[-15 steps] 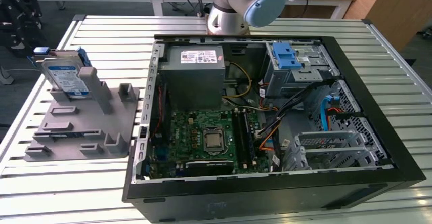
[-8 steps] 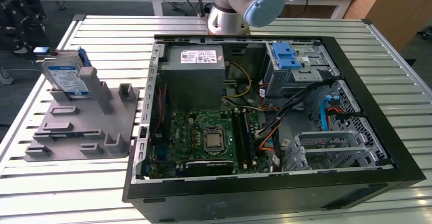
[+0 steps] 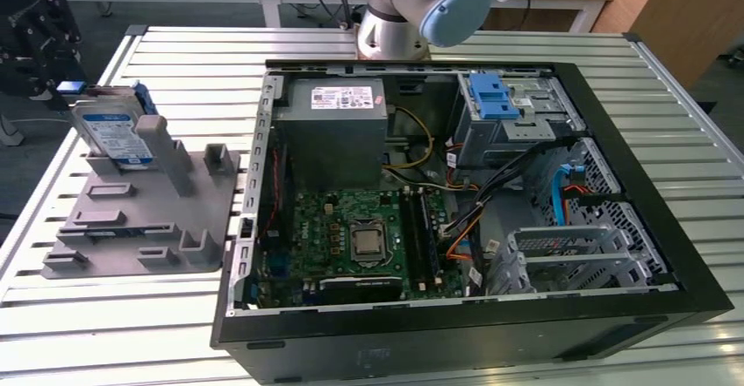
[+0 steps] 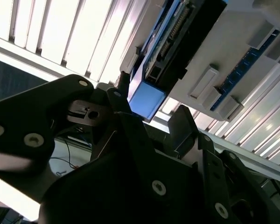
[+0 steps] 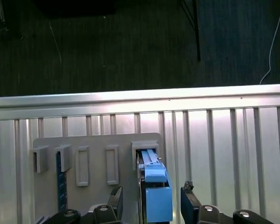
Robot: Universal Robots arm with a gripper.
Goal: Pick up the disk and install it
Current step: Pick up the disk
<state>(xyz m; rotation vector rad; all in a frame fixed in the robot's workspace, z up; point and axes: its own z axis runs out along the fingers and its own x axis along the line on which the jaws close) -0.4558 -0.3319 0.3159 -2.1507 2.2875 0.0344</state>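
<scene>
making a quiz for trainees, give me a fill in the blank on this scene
The disk stands ____ in the grey holder. The holder sits to the exterior view's ____ of the computer case. The hand straddles the disk's ____ rail.
Missing: upright; left; blue.

Exterior view sat high and wide, angled down across the slatted table [image 3: 117, 334] at the open computer case [image 3: 442, 347] and grey fixture [image 3: 128, 220]; first wrist view looked straight down, close over the fixture; second wrist view looked obliquely past the gripper [image 4: 151, 95], very near; all three shared the disk [image 3: 114, 138].
</scene>
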